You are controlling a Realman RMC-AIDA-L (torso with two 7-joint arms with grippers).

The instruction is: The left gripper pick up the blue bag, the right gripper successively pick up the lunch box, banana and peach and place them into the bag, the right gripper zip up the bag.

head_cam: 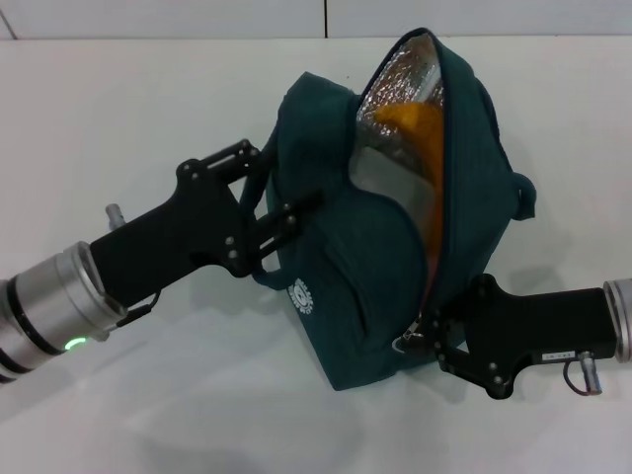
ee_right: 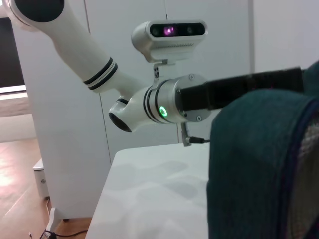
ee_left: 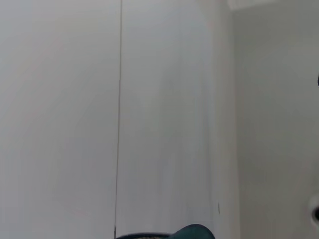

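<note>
The blue bag (head_cam: 395,257) is standing on the white table (head_cam: 118,109), its mouth open and facing me, with silver foil lining. Something orange-yellow (head_cam: 413,126) shows inside; I cannot tell the lunch box, banana and peach apart there. My left gripper (head_cam: 272,212) is opening at the bag's left side. My right gripper (head_cam: 427,336) is shut at the low end of the zipper, on the zipper pull. The bag also fills the edge of the right wrist view (ee_right: 259,164), and a sliver of it shows in the left wrist view (ee_left: 192,232).
The right wrist view shows my left arm (ee_right: 164,104) reaching to the bag, my left wrist camera (ee_right: 169,35) mounted on it, and the table's edge (ee_right: 107,184) with floor below. The left wrist view shows a pale wall (ee_left: 149,99).
</note>
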